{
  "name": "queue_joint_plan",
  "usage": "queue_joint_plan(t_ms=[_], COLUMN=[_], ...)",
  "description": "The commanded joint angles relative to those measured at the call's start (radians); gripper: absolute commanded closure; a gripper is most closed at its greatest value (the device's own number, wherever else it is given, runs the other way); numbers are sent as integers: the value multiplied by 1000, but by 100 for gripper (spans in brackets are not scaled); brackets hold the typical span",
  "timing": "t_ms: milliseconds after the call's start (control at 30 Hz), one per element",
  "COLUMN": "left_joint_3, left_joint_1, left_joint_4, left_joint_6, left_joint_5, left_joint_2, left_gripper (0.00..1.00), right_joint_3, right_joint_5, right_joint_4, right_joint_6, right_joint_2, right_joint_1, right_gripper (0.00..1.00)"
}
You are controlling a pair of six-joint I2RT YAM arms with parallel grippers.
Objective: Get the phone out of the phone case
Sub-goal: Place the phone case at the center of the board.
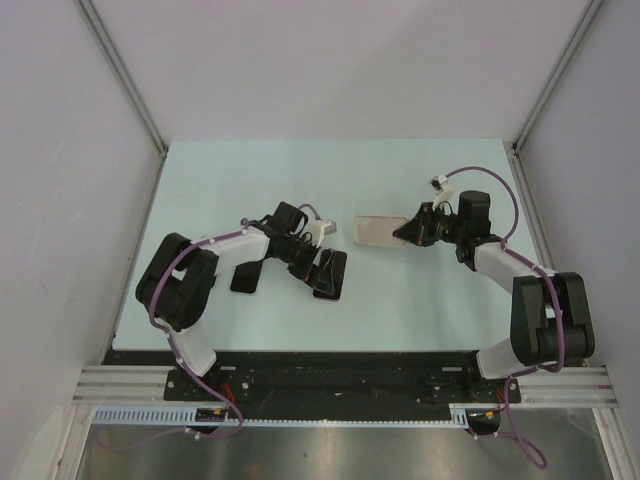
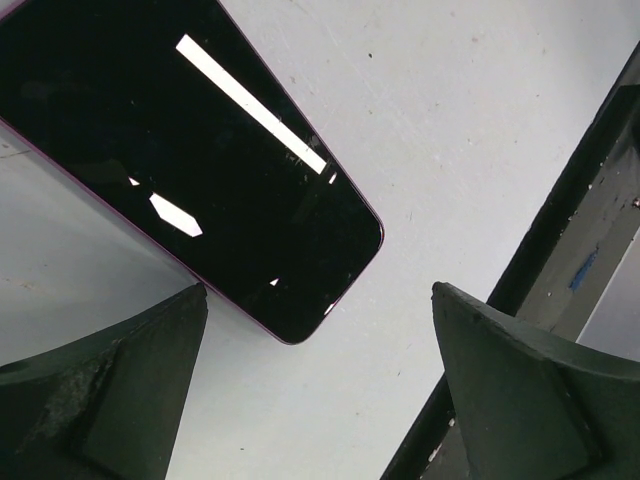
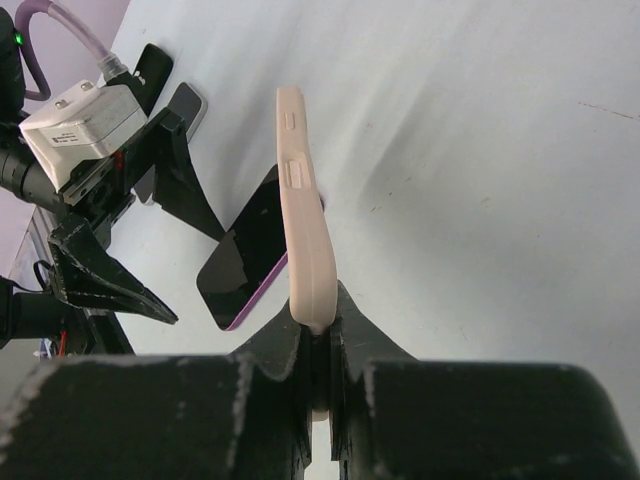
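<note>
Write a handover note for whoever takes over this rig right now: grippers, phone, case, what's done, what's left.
Left gripper: open, poised over the phone, gripping nothing.
Right gripper: shut on the case, which is held by one end, empty.
Phone: out of the case, screen up on the table.
Done: phone and case are apart.
Left: probably just set the case down and release it.

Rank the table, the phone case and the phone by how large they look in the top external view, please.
1. Table: largest by far.
2. Phone case: clearly smaller.
3. Phone: looks smallest, but the left fingers hide part of it, so its place below the case is unsure.
</note>
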Motion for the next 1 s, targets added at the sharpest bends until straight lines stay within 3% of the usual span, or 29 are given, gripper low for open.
queue_joint_plan(t_ms=[0,167,300,500,967], left_joint_3=[-6,5,28,102,180], left_joint_1=[9,38,47,58,61], left_joint_4=[-99,-98,-96,-96,-96], left_joint_6=[93,137,168,336,576], left_joint_5=[-11,-2,85,183,424], left_joint_2=[-9,-93,-153,-233,-216], left_gripper=[0,0,0,0,0], right_joint_3=[24,24,24,24,24], right_joint_5=[-19,-25,-34,-114,-448], right_joint_4=[15,15,9,-58,-253], right_joint_6=[-22,-22,-36,-132,-362], right_joint_2=[-40,-41,-43,-55,-106], right_joint_1=[-3,-2,1,44,135], right_gripper=[100,100,100,100,100])
